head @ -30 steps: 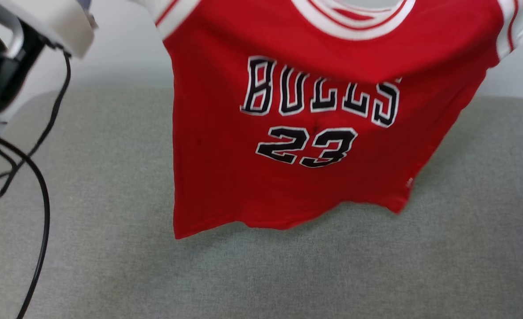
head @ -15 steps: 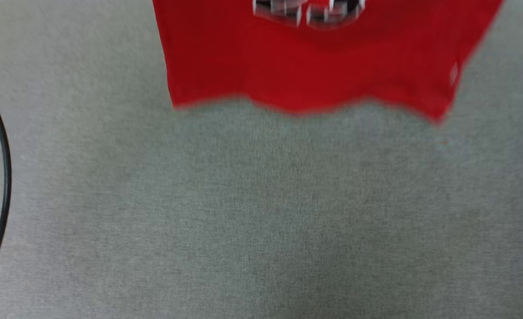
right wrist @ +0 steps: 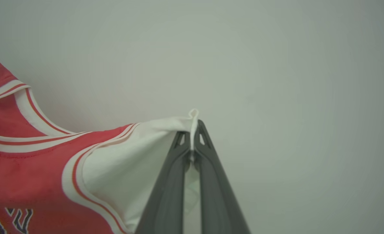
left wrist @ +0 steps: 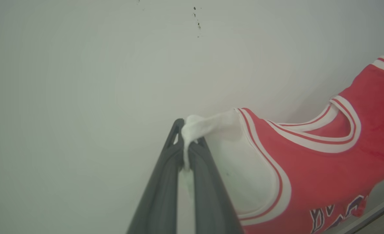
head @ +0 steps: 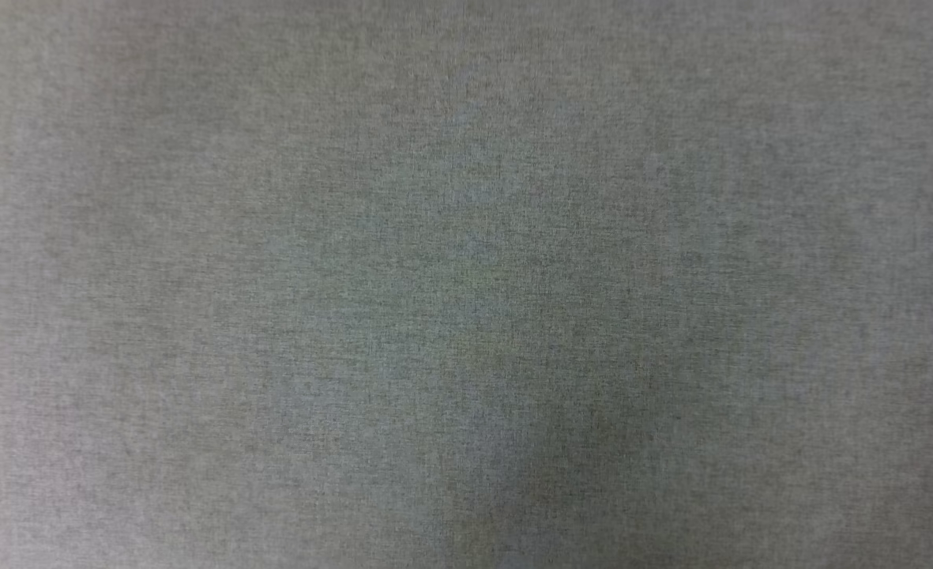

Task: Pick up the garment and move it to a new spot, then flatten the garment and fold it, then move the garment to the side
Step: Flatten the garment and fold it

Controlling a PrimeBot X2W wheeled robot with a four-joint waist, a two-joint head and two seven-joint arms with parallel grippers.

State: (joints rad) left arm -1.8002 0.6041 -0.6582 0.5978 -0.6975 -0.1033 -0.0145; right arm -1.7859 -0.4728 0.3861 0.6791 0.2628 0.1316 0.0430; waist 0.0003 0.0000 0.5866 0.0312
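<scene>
Left gripper (left wrist: pixel 186 143) jaws pinching a white sleeve edge of the red jersey (left wrist: pixel 309 169), right gripper (right wrist: pixel 192 136) jaws pinching the other sleeve, grey fabric surface (head: pixel 466 284) in the head view.

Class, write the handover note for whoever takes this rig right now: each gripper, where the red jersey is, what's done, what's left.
Left gripper: shut on one white sleeve of the red jersey-style T-shirt with black lettering.
Right gripper: shut on the other white sleeve.
The T-shirt hangs spread between them, before a pale wall.
Done: pickup.
Left: lay it on the grey fabric surface, flatten, fold, move aside.
</scene>
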